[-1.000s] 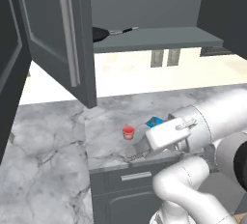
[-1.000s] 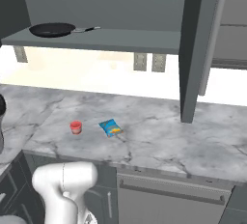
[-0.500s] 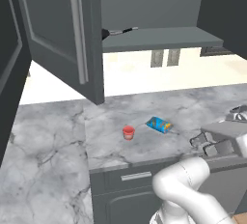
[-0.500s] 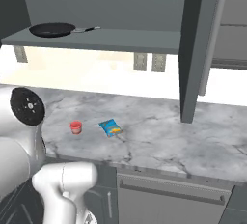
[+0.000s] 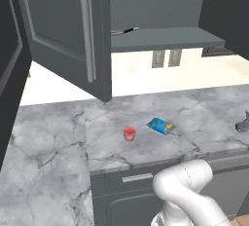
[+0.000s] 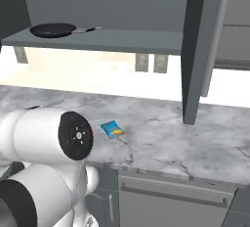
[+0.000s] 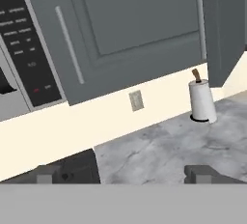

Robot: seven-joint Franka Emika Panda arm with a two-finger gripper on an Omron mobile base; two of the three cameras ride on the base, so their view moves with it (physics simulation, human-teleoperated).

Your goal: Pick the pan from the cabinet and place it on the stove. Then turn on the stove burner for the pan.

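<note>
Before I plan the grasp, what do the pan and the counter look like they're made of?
The pan: matte black, probably coated metal, with a slim handle whose tip glints silver. The counter: grey-white veined surface with a soft sheen, seemingly polished marble or a stone-look slab; the render leaves that open.

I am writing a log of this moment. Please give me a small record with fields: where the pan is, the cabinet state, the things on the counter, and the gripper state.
pan: pan on the open cabinet shelf, handle pointing right
cabinet: doors open
counter: marble counter with a small red cup, a blue packet and a paper towel roll
gripper: gripper open, holding nothing
</note>
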